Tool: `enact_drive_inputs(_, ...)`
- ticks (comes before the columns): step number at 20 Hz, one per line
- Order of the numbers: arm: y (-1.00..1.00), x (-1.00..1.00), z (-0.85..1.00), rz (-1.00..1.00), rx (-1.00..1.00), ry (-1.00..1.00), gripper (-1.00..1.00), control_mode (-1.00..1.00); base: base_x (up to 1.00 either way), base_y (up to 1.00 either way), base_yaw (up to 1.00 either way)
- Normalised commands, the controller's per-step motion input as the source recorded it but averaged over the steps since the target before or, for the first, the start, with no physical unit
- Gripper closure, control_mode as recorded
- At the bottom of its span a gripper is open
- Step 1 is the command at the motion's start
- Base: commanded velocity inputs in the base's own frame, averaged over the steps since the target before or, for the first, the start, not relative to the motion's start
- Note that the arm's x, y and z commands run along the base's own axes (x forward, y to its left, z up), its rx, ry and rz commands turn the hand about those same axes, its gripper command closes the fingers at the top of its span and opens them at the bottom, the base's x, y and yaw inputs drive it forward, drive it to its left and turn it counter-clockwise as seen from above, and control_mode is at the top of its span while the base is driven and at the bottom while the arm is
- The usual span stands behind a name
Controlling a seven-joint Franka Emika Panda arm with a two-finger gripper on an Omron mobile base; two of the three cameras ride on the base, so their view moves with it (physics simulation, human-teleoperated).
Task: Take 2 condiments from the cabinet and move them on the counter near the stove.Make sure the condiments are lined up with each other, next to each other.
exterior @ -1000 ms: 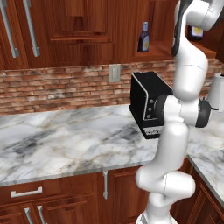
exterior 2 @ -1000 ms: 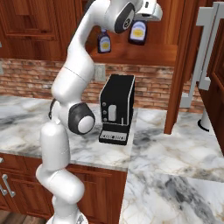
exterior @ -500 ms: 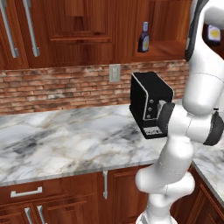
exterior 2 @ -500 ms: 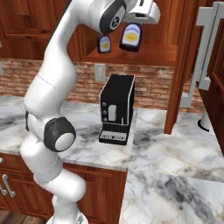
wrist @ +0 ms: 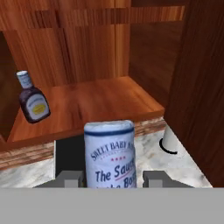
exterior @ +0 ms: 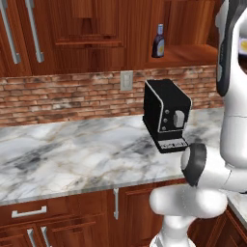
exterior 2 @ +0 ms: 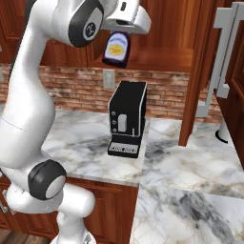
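- Right now my claw (wrist: 109,177) is clamped on one barbecue sauce bottle (wrist: 109,153), a finger (wrist: 70,178) on each side of its neck; its side faces the hand camera and the label reads toward me.
- From the right base view that held bottle hangs under my hand, out in front of the cabinet niche (exterior 2: 162,57) and above the coffee machine (exterior 2: 126,116), touching neither.
- I judge the bottle is gripped across its neck so it can be set down upright later without regripping.
- The second sauce bottle (exterior: 158,42) stands on the niche's wooden shelf (wrist: 87,105), near its left side, well apart from the one I carry.
- So the task is at its first carry: one condiment out, one still to fetch, none on the marble counter (exterior: 72,149) yet.
- No stove shows in these views, so I suppose the base must drive before I can place anything.
- Risk, as I see it: the coffee machine sits just under my path, so lowering straight down would strike it.
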Motion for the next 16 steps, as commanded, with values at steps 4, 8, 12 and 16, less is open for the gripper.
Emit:
enact_drive_inputs(4,0.66,-1.0,-0.1,-0.03,0.0,0.0,1.0,-1.0,0.0,0.0,0.0)
enact_drive_inputs(8,0.57,-0.92,-0.13,-0.03,0.0,0.0,1.0,-1.0,0.0,0.0,0.0)
enact_drive_inputs(12,0.36,-0.67,-0.15,-0.01,0.0,0.0,1.0,-1.0,0.0,0.0,0.0)
enact_drive_inputs(16,0.19,-0.46,-0.18,0.0,0.0,0.0,1.0,-1.0,0.0,0.0,0.0)
